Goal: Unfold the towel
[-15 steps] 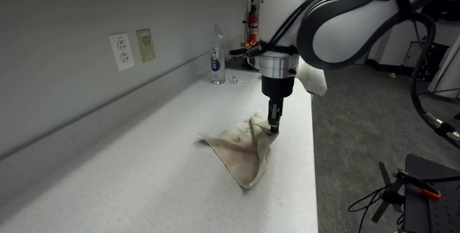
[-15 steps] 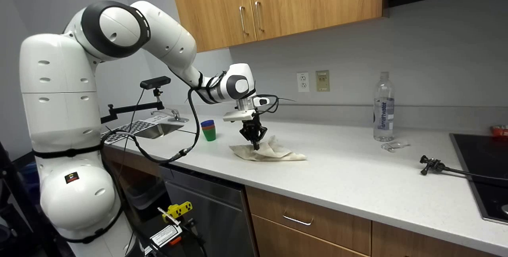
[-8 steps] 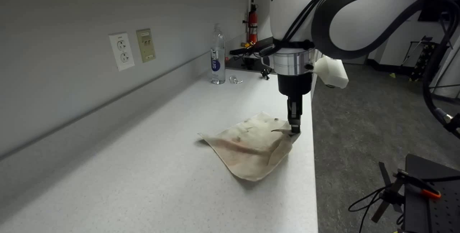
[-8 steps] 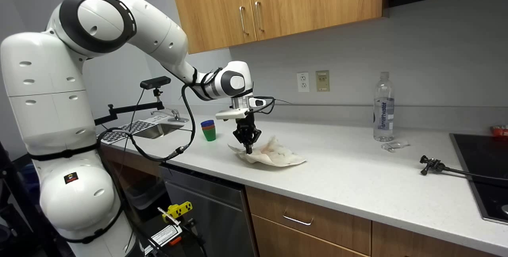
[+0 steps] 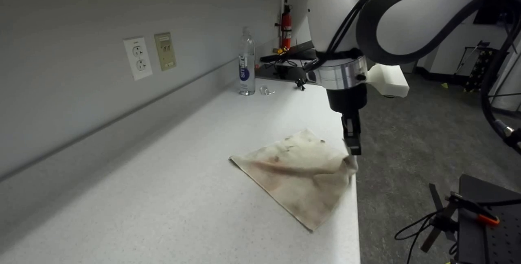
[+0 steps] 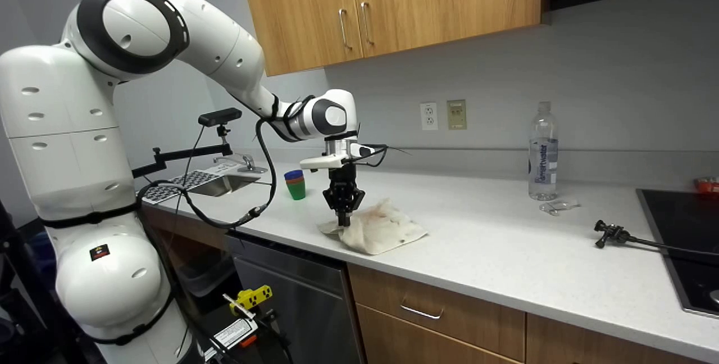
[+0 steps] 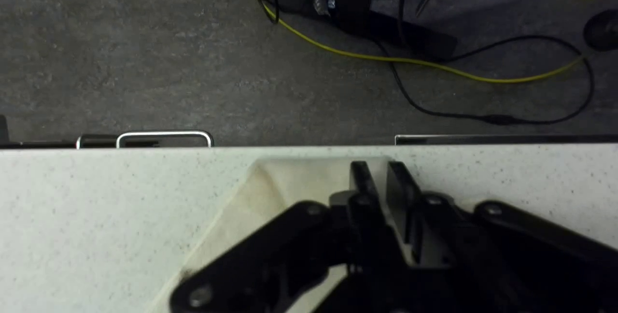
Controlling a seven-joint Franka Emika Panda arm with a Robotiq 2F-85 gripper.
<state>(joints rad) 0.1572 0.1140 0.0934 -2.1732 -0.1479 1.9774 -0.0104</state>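
Observation:
The beige, stained towel lies mostly spread on the white counter in both exterior views. Its right side in an exterior view reaches the counter's front edge and is rumpled, with a small fold near the gripper. In the wrist view, the towel shows a folded-over edge running along the counter edge. My gripper is open by a narrow gap, and I see towel through the gap, with nothing held. Its fingertips hang over the towel's front part in both exterior views. The arm hides part of the towel in the wrist view.
A water bottle stands by the wall with a small clear plastic item near it. Stacked cups and a sink are on the robot's side. A black mount lies near the cooktop. The counter edge is close.
My gripper has pulled the towel's side toward the counter's front edge, and the towel has opened out flatter. The gripper has let go and tilted slightly. A towel corner has dropped onto the counter.

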